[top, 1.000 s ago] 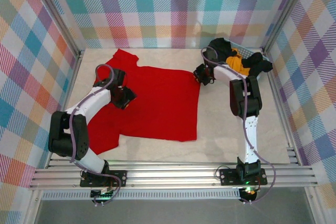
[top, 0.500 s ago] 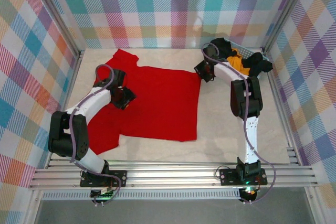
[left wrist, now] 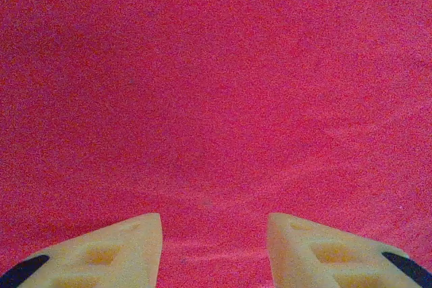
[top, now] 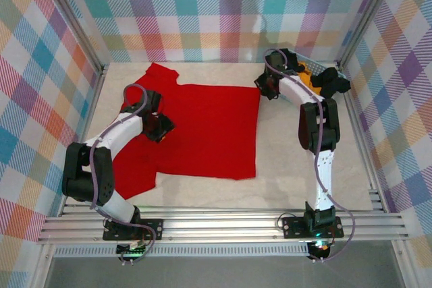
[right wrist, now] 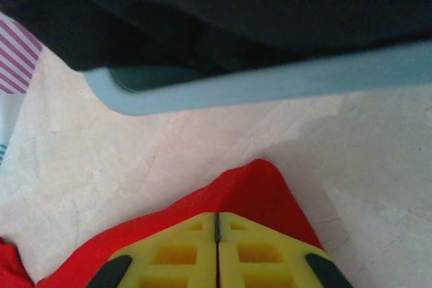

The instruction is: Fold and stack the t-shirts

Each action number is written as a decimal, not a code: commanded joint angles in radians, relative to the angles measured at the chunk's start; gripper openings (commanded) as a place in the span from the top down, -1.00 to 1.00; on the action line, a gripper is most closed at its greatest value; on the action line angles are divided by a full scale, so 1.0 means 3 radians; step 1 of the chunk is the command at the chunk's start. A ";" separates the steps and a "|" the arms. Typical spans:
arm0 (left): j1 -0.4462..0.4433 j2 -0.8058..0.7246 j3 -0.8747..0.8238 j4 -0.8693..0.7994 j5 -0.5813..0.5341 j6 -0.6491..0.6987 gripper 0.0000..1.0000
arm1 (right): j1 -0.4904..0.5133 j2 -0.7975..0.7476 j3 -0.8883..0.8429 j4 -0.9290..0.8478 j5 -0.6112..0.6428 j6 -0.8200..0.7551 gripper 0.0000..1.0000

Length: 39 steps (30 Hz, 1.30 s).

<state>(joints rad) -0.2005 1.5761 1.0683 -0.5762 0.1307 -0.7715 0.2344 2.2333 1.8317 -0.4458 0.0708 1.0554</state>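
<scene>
Red knit cloth, matte and finely grained, lies right under the left end effector (left wrist: 214,224). Its two pale yellow foam-like fingers (left wrist: 128,244), wedge-shaped and moulded with hollow cells, stand apart and released, with nothing between them but the fabric below. From above, this left end effector (top: 160,126) sits low over the left part of the red t-shirt (top: 202,133). The shirt is spread flat on the table (top: 304,160): one short sleeve reaches away beyond the end effector towards the far wall, another comes back towards the arm's base, and the wide body runs off to its right. The table is pale and stone-mottled, smooth and bare to the right of the shirt. A ribbed aluminium rail (top: 223,224) runs along its near edge, and plaid panels (top: 216,5) in pastel checks wall it in. Further right, the right end effector (top: 268,87) is at the shirt's far right corner. In the wrist view its fingers (right wrist: 256,254) are clenched flat against each other, grasping that corner, and a rounded tongue of red cloth shows just past the tips of the right end effector (right wrist: 217,215). Just beyond the tips a strip of bare table (right wrist: 135,160) comes first, then the smooth light blue plastic rim of a basket (right wrist: 270,85). A black t-shirt (right wrist: 236,5) is heaped soft and creased in the basket. From above, the black t-shirt (top: 335,80) and an orange-yellow t-shirt (top: 309,76) lie bunched together, to the right of the right end effector and near the wall.
</scene>
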 commanded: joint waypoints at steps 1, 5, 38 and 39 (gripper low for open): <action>0.0019 0.0010 -0.0024 -0.0084 0.0004 0.0047 0.10 | -0.0035 -0.0043 0.0090 -0.0159 0.0126 -0.0030 0.60; 0.0052 -0.0044 0.0030 -0.0189 -0.0014 0.0105 0.10 | -0.0033 -0.0209 0.0011 -0.0202 0.0219 -0.0167 0.33; 0.0291 0.1188 0.0632 0.0047 0.0785 0.0310 0.06 | 0.0338 0.0250 -0.0240 -0.0679 -0.0753 -0.0695 0.27; 0.0286 0.1150 0.0648 0.0090 0.0848 0.0334 0.04 | 0.0306 0.0303 -0.0096 -0.0750 -0.0766 -0.0772 0.27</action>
<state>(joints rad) -0.1040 1.9034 1.2400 -0.6010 0.3180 -0.6552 0.3584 2.2536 1.7313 -0.5522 -0.1421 0.9085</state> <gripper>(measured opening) 0.476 0.364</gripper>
